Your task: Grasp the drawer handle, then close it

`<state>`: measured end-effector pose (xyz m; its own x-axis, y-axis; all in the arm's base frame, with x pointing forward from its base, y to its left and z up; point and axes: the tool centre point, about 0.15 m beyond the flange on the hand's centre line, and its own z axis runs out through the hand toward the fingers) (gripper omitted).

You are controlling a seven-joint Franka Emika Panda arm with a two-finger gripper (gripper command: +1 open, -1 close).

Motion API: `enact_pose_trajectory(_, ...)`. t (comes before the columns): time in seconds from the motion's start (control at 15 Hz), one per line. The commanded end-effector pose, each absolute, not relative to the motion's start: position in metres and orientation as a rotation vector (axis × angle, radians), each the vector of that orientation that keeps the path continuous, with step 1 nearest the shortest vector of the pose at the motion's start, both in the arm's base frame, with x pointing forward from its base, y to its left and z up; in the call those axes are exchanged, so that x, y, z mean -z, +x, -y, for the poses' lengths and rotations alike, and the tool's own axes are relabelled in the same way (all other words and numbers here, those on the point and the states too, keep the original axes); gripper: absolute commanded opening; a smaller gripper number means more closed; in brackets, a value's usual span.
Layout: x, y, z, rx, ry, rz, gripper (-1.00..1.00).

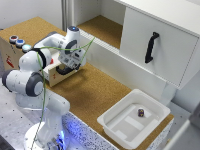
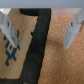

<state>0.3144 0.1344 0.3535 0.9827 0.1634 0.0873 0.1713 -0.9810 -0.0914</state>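
The small plywood drawer (image 1: pixel 52 76) sticks out of the wooden box (image 1: pixel 9 52), which carries coloured round buttons (image 1: pixel 20 43). Its black curved handle (image 1: pixel 63 71) sits right under my gripper (image 1: pixel 68 65). In the wrist view the handle (image 2: pixel 39 50) runs as a black bar between my two fingers (image 2: pixel 6 22), which stand apart on either side of it. The gripper (image 2: pixel 40 27) is open around the handle and not clamped on it. The drawer front (image 2: pixel 12 52) shows blue markings.
A white tray (image 1: pixel 120 131) with a small dark object (image 1: pixel 141 113) stands on the cork tabletop (image 1: pixel 95 92) at the exterior view's right. The big white cabinet door (image 1: pixel 170 50) with a long black handle (image 1: pixel 151 47) is behind.
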Motion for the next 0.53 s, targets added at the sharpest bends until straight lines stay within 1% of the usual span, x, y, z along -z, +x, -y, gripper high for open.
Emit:
enact_pose_trajectory(0.0, -0.333, 0.339, -0.147, 0.043, -2.998, 0.219, 1.0)
enact_pose_trajectory(0.13, -0.327, 0.339, -0.147, 0.029, -2.987, 0.192, 1.0)
enact_pose_trajectory(0.2, -0.324, 0.339, -0.147, 0.023, -2.982, 0.181, -1.0)
enact_pose_trajectory(0.47, -0.324, 0.343, -0.152, 0.058, -2.98, 0.147, -1.0)
